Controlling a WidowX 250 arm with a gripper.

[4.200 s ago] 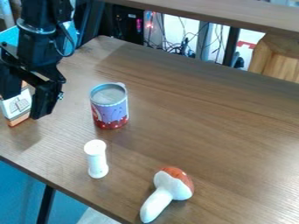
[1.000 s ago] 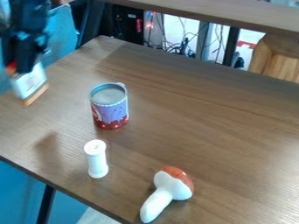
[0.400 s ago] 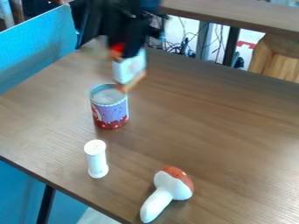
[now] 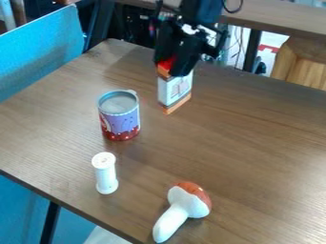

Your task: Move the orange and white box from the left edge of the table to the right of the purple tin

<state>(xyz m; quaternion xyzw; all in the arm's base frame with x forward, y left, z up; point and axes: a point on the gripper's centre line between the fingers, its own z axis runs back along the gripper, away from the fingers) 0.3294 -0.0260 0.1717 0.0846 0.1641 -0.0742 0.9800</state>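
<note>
The black gripper [image 4: 176,69] hangs at the upper middle of the view, shut on the top of an orange and white box [image 4: 175,90]. The box is upright, to the right of and behind a purple and red tin mug [image 4: 120,116], with a gap between them. In front of the mug stands a white spool-like cylinder [image 4: 105,173]. A toy mushroom [image 4: 182,209] with a red cap and white stem lies near the table's front edge.
The brown wooden table [image 4: 255,152] spans most of the view. A blue chair or panel [image 4: 45,50] borders it at the upper left. Behind are a shelf edge [image 4: 274,24], cables and a wooden piece [image 4: 305,64].
The gripper has moved from the far left across to the upper middle, carrying the box past the back of the mug. Mug, white cylinder and mushroom stay where they were.
</note>
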